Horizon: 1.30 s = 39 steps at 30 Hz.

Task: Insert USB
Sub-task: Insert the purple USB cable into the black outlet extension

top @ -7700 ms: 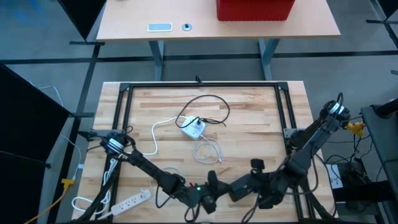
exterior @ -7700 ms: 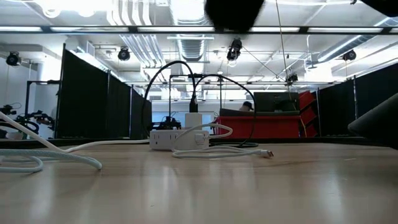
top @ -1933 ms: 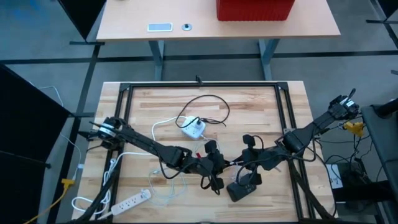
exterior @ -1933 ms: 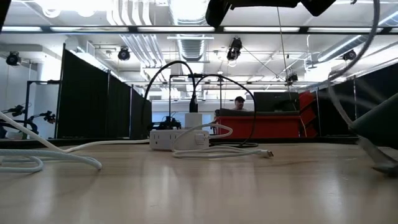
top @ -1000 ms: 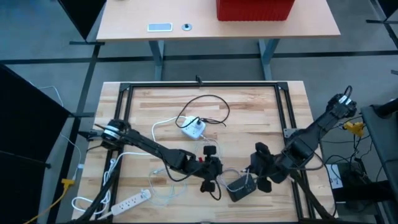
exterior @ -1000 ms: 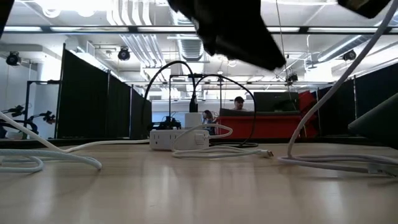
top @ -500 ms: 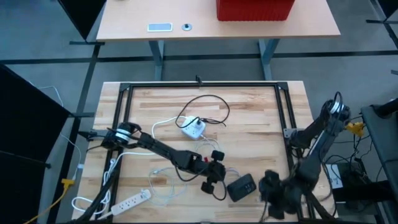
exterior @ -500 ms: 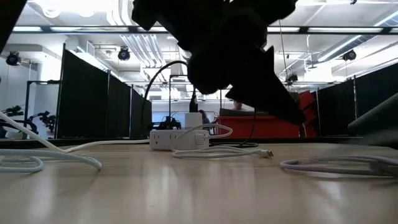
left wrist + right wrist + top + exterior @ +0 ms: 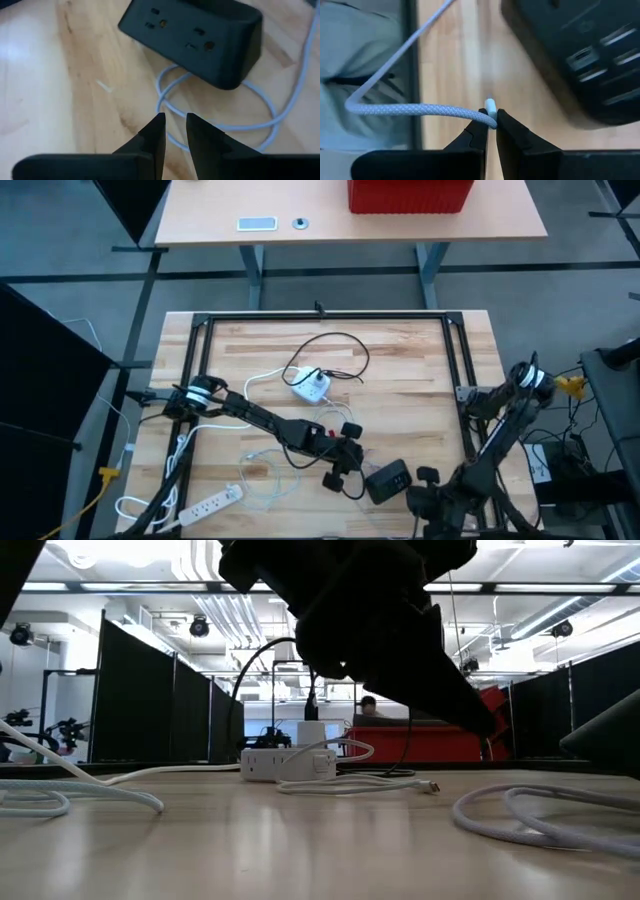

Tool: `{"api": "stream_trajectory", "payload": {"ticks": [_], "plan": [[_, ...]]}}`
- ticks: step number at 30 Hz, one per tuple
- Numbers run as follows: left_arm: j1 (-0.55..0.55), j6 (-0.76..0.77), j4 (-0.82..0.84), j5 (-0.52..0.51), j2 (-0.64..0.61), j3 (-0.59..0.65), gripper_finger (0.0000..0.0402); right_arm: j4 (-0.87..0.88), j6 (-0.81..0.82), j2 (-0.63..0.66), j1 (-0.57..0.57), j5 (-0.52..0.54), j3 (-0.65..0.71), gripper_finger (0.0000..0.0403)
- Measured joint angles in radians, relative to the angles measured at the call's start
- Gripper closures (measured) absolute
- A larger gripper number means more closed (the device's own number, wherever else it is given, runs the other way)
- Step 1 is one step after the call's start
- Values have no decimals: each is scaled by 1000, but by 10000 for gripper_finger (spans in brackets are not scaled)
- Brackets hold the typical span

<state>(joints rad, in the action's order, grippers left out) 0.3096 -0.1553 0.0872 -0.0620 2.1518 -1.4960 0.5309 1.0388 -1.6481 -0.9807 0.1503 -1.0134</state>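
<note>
From above, my wooden worktop (image 9: pixel 400 380) carries a black power block (image 9: pixel 388 479) near its front edge. My left tool (image 9: pixel 174 131), fingers nearly closed on nothing, hovers just beside it. Only my right wrist view shows my right tool (image 9: pixel 491 125) pinching the white USB cable (image 9: pixel 415 112) near its plug.
</note>
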Motion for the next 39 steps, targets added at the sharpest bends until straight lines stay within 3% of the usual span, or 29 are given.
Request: {"api": "stream_trajectory", "payload": {"ticks": [9,15,25,39], "plan": [[2,76,2,42,0,0,336,221,-157,76,116,23,0,394],[3,90,6,42,0,0,336,234,-189,148,123,52,0,394],[3,105,22,36,41,1,335,278,-2,248,96,122,-2,394],[0,29,-221,35,120,2,335,279,125,174,123,146,-14,394]]}}
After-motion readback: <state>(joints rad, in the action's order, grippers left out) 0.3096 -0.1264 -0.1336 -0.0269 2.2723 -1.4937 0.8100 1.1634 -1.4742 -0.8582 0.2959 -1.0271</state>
